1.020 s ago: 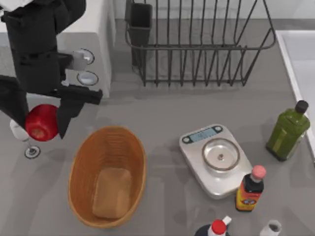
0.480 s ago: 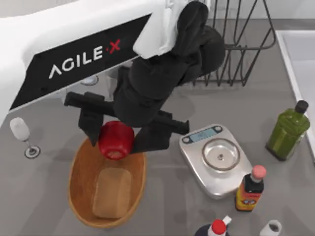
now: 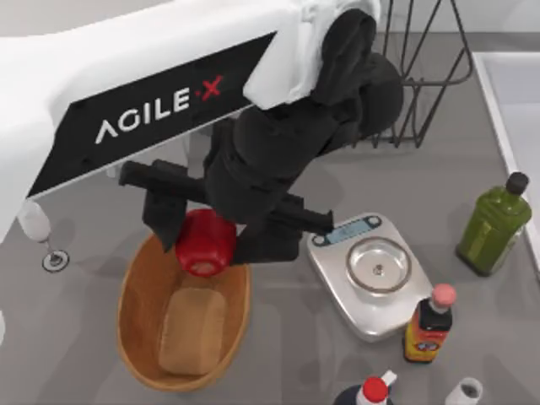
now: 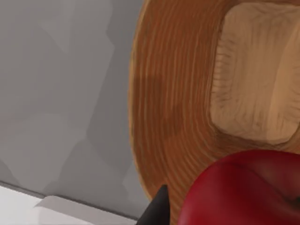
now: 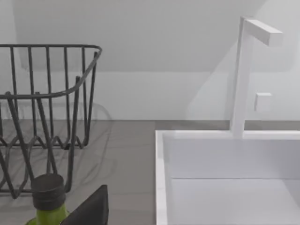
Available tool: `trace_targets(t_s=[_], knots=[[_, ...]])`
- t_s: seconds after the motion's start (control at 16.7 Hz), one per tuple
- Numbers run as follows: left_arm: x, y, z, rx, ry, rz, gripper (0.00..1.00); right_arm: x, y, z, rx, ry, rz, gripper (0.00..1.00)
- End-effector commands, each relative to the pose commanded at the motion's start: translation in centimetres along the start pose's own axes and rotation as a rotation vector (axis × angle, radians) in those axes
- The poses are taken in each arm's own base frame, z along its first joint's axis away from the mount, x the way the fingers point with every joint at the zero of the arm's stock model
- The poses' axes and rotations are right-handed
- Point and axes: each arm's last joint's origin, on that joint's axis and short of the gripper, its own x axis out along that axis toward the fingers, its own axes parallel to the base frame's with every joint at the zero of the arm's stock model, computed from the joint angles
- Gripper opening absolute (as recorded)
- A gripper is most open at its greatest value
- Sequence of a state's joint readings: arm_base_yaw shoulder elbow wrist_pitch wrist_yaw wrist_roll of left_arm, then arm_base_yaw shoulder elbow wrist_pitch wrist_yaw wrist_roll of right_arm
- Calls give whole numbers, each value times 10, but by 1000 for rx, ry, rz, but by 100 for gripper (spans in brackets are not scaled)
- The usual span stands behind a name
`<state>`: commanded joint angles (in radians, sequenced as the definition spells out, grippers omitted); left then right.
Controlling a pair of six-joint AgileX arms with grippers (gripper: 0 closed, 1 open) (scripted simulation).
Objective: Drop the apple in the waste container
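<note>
Left gripper (image 3: 207, 240) clamped on the apple (image 3: 205, 243), one dark finger at each side of it, jaws spread just to the fruit's width. Hanging over the near-rack end of the basket (image 3: 139, 337), above the rim and the sloping wall, the tan base (image 3: 191, 331) lying further along beneath and toward the table's front edge. Apple red and glossy, held clear of the wicker, not touching it as far as can be told from above. From the left wrist, apple (image 4: 243, 190) close below the camera, a black fingertip (image 4: 157, 211) beside it, ribbed basket wall (image 4: 168, 103) straight underneath and the pale base (image 4: 260, 70) beyond. White upper arm with AgileX lettering stretched across the table from the left side. To the right of the gripper, close by, a kitchen scale (image 3: 371, 274); past that a red-capped bottle (image 3: 430, 325) and a green bottle (image 3: 494, 224) near the right edge. Behind the gripper, a black wire rack (image 3: 422, 84). To its left, a wine glass (image 3: 38, 228) standing on the table. Right gripper parked off at the right side; from its wrist, a dark fingertip (image 5: 91, 208) next to the green bottle's cap (image 5: 47, 190), rack (image 5: 47, 112) and white sink (image 5: 225, 178) ahead; whether open or closed, cannot tell.
</note>
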<state>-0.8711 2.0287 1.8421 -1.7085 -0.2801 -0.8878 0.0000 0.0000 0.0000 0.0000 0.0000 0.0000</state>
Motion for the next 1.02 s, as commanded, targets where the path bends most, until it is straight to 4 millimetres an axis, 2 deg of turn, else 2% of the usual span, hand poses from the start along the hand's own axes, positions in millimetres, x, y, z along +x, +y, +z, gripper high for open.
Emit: trace_targets(t_s=[0.24, 0.6, 0.96, 1.02], knots=[[16, -2, -1, 13, -6, -5, 0, 0, 0, 0, 0, 0, 0, 100], [63, -7, -2, 16, 14, 9, 0, 0, 0, 0, 0, 0, 0, 100], [69, -6, -1, 1, -2, 4, 0, 0, 0, 0, 0, 0, 0, 100], [69, -6, -1, 1, -2, 4, 8, 0, 0, 0, 0, 0, 0, 100]])
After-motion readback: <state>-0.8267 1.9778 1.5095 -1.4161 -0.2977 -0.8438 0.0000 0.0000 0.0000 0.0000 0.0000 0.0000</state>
